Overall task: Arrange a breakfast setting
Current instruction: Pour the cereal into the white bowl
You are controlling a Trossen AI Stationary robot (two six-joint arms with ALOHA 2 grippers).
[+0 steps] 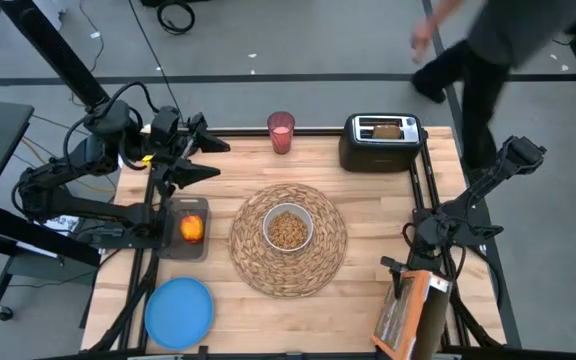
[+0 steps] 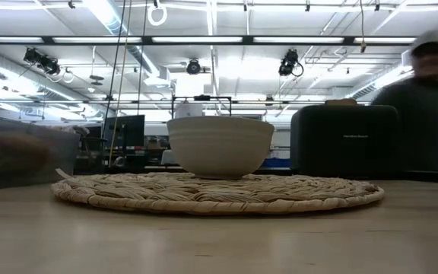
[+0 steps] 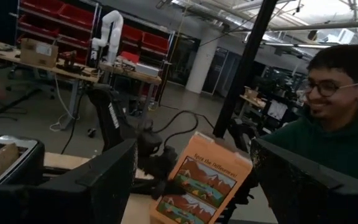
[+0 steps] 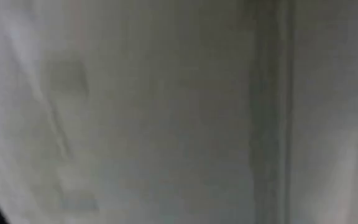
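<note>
Left pincer [image 1: 206, 158] is sitting above the far-left part of the tabletop [image 1: 368, 215], fingers spread wide, gripping nothing. In the left wrist view both dark fingers [image 3: 101, 180] are showing well apart with open air between them.

Right pincer [image 1: 405, 268] is sitting at the right edge of the tabletop, right at the top of the orange cereal box [image 1: 409, 318]; can't tell how far its fingers are open or whether it is gripping the box. Right wrist view is only giving a grey blur.

Round woven straw placemat [image 1: 328, 245] is lying at the tabletop centre, with the small white bowl [image 1: 288, 229] standing in its middle and brown cereal showing inside. Low view is confirming the bowl [image 2: 220, 146] resting on the mat [image 2: 217, 191].

Blue round plate [image 1: 179, 311] is lying at the near-left corner, well apart from the mat. Red apple [image 1: 192, 229] is sitting in a small grey tray [image 1: 186, 247] just left of the mat. Pink cup [image 1: 281, 132] is standing at the far edge, beyond the mat. Toast slice [image 1: 385, 128] is sitting in a slot of the black toaster [image 1: 378, 152] at far right.

A person [image 1: 478, 50] is moving past the far-right corner; another person [image 3: 337, 118] is showing in the left wrist view.
</note>
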